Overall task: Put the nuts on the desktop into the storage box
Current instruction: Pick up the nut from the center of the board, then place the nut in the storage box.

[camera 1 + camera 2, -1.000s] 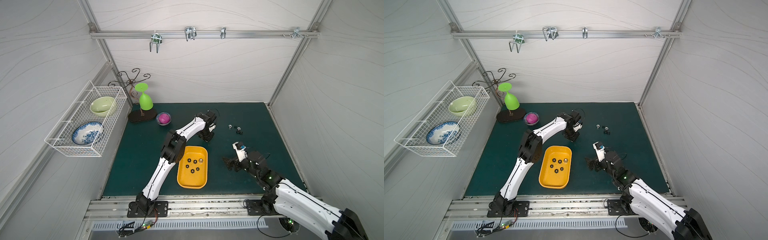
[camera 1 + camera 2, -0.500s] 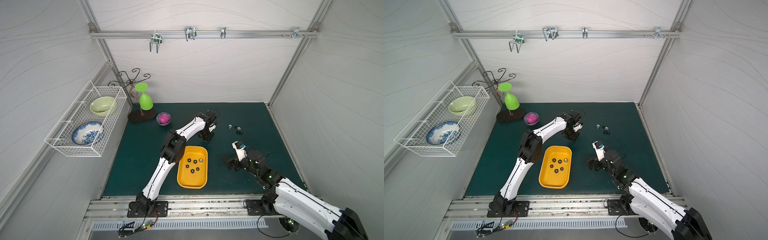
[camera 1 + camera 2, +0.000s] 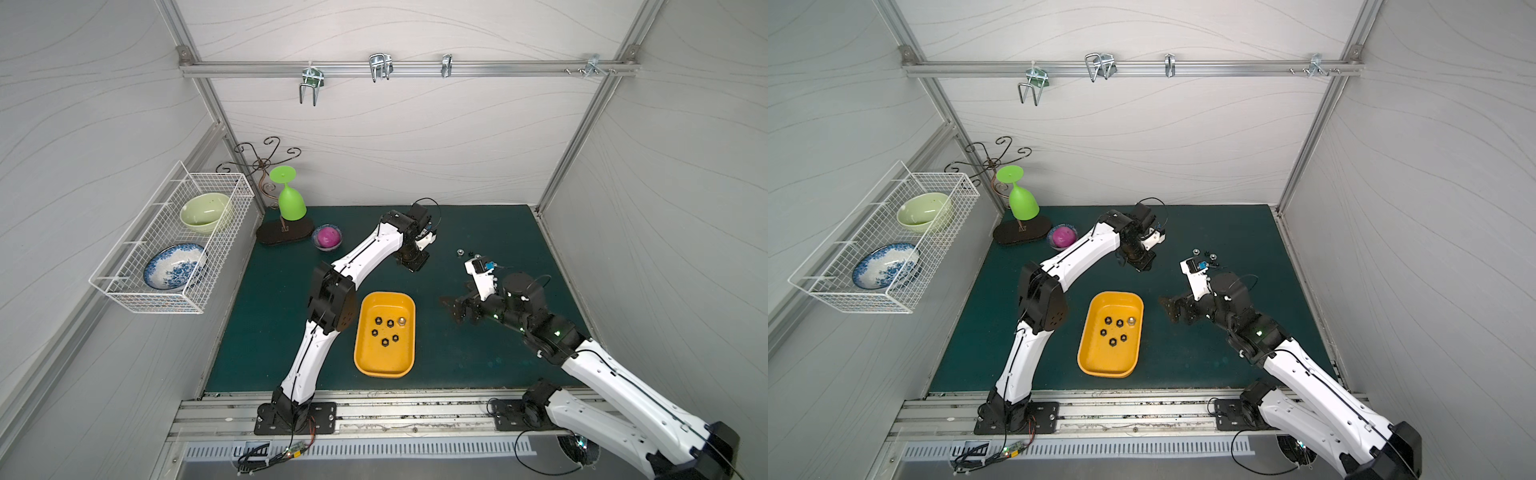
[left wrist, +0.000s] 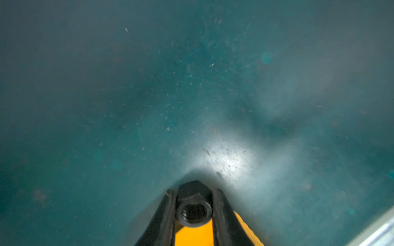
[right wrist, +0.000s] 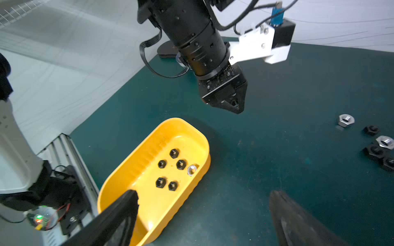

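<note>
My left gripper (image 4: 194, 191) is shut on a black nut (image 4: 194, 205), with the threaded hole facing the left wrist camera. In both top views this gripper (image 3: 411, 264) (image 3: 1139, 264) hangs over the desktop (image 3: 478, 224) just beyond the far end of the yellow storage box (image 3: 384, 370) (image 3: 1106, 365) (image 5: 149, 204). Several nuts (image 3: 386, 328) (image 5: 170, 168) lie in the box, mostly black, one silver. More nuts (image 3: 467, 252) (image 3: 1204, 254) (image 5: 345, 120) sit loose on the desktop. My right gripper (image 5: 204, 198) (image 3: 455, 309) is open and empty, high beside the box.
A small bowl with a pink ball (image 3: 327, 237) and a dark stand with a green goblet (image 3: 291, 203) are at the back left. A white wire basket (image 3: 174, 241) holding two bowls hangs on the left wall. The right arm's wrist camera (image 3: 480, 268) sits close to the loose nuts.
The left jaws have closed the last bit onto the black nut. Both grippers have risen.
</note>
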Motion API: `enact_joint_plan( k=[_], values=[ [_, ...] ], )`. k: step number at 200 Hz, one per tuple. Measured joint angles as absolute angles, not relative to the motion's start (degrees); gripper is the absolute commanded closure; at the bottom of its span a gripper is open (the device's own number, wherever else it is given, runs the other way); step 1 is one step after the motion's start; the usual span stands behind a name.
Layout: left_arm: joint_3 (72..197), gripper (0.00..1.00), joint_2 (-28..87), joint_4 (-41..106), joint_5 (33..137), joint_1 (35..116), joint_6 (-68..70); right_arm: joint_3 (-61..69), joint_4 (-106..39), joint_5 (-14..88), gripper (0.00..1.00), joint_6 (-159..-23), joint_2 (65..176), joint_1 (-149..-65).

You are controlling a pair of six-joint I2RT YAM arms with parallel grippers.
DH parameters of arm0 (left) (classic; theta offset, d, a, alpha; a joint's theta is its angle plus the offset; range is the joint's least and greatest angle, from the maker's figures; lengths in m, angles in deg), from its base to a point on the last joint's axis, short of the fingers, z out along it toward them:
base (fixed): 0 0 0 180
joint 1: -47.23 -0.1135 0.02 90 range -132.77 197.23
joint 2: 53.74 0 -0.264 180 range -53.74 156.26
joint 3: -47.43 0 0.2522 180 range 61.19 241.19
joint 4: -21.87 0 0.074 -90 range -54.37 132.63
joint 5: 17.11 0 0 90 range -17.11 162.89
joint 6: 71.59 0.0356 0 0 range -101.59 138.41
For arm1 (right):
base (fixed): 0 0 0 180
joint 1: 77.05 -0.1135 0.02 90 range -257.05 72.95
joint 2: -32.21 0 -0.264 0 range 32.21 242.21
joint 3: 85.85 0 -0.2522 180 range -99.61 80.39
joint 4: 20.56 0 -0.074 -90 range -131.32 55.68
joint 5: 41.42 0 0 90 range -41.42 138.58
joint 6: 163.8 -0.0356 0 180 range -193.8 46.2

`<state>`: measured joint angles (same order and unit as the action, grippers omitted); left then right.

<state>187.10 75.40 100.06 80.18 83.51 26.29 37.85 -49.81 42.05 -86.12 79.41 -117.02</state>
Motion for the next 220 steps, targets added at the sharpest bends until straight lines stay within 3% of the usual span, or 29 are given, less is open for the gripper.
enact_joint_plan(
  k=[105,220],
  values=[
    [173.0,0.73,56.5,103.5,81.8,83.5,30.9,15.4,-73.3,36.3,0.01,-95.3,88.1,-122.4],
    [152.0,0.73,38.1,103.1,84.1,83.6,32.7,14.9,-74.4,37.6,0.01,-97.6,94.3,-138.4]
  ],
)
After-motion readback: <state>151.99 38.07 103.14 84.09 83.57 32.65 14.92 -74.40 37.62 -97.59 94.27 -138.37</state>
